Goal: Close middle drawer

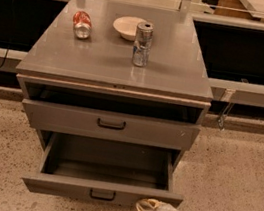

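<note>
The middle drawer [64,186] is pulled well out of the grey cabinet. Its flat front with a small black handle [102,194] faces me, and its empty grey tray [106,166] is exposed. My gripper [146,210] comes in from the bottom right. Its cream tip rests against the lower right part of that drawer's front. The uppermost drawer [111,123], with the same black handle, stands slightly out, with a dark gap above it. The lowest drawer is hidden beneath the open one.
On the cabinet top [169,68] are a tipped red can [82,24], a white bowl [128,26] and an upright silver can [142,44]. Dark counters run along the wall on both sides. Speckled floor [231,176] surrounds the cabinet.
</note>
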`<control>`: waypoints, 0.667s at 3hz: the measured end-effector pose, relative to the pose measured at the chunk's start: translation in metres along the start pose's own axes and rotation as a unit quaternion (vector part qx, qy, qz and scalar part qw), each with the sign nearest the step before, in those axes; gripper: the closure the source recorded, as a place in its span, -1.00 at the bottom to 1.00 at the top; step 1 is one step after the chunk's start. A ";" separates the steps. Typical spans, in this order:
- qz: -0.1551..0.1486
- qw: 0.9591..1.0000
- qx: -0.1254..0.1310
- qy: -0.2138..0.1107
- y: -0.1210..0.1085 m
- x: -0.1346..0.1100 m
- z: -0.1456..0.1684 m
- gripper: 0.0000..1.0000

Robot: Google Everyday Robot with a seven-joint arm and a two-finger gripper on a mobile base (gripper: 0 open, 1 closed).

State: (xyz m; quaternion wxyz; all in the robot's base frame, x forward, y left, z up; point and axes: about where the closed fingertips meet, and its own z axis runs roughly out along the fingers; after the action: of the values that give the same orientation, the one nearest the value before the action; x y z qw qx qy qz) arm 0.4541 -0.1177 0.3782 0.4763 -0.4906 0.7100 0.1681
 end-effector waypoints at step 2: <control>-0.016 1.000 0.015 -0.007 -0.049 -0.021 0.025 1.00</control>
State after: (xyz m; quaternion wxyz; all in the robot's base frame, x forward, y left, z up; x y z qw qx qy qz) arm 0.5100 -0.1111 0.3949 0.4911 -0.4934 0.7013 0.1535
